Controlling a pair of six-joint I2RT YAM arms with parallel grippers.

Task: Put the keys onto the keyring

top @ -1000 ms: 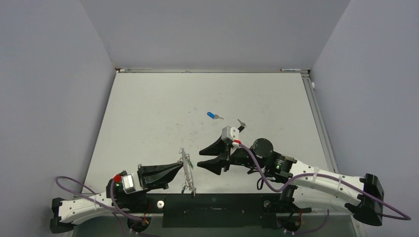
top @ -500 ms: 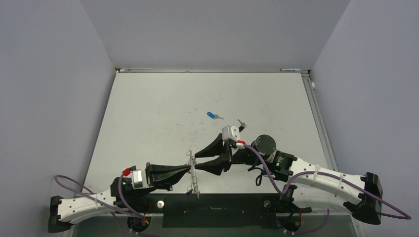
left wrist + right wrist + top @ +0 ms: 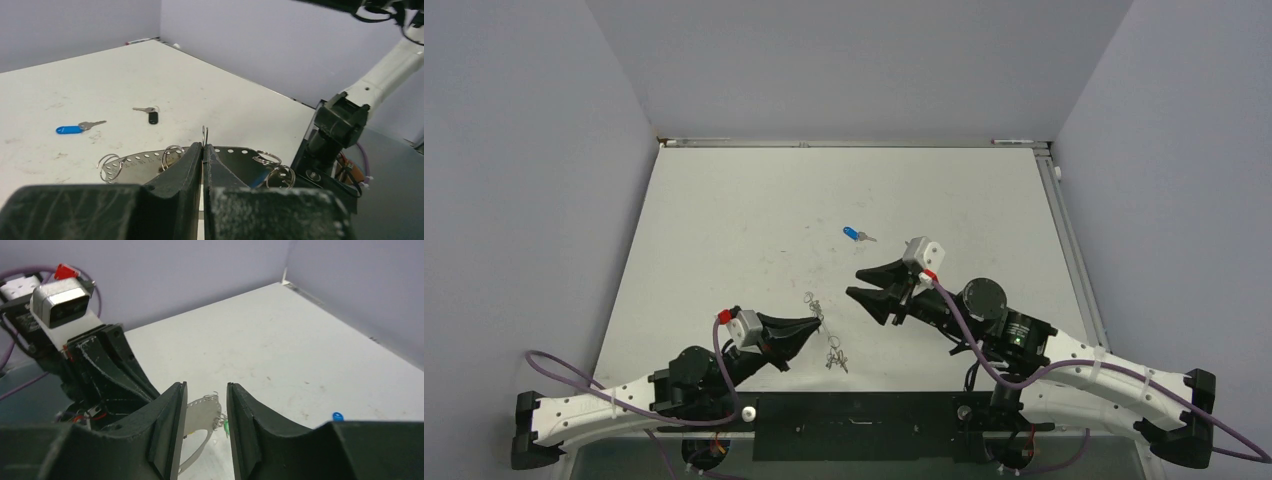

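Observation:
My left gripper (image 3: 814,325) is shut on the keyring (image 3: 820,312), a grey perforated metal band carrying small split rings. In the left wrist view the fingertips (image 3: 202,146) pinch the band (image 3: 135,167) at its top edge. Keys (image 3: 834,358) hang from it near the table's front. My right gripper (image 3: 854,282) is open and empty, up and to the right of the ring. Between its fingers (image 3: 205,386) I see the band (image 3: 202,407) and a green key (image 3: 227,426). A blue‑tagged key (image 3: 854,234) (image 3: 70,129) and a black‑headed key (image 3: 152,117) lie loose on the table.
The white table (image 3: 744,220) is enclosed by grey walls on three sides. A black base rail (image 3: 854,420) runs along the near edge. In the top view the right wrist camera (image 3: 922,252) covers the black key. The right arm's base (image 3: 335,135) stands well away from the ring.
My right gripper has drawn back up and to the right, away from the ring. My left gripper has swung forward and right, and the ring's keys now hang lower right.

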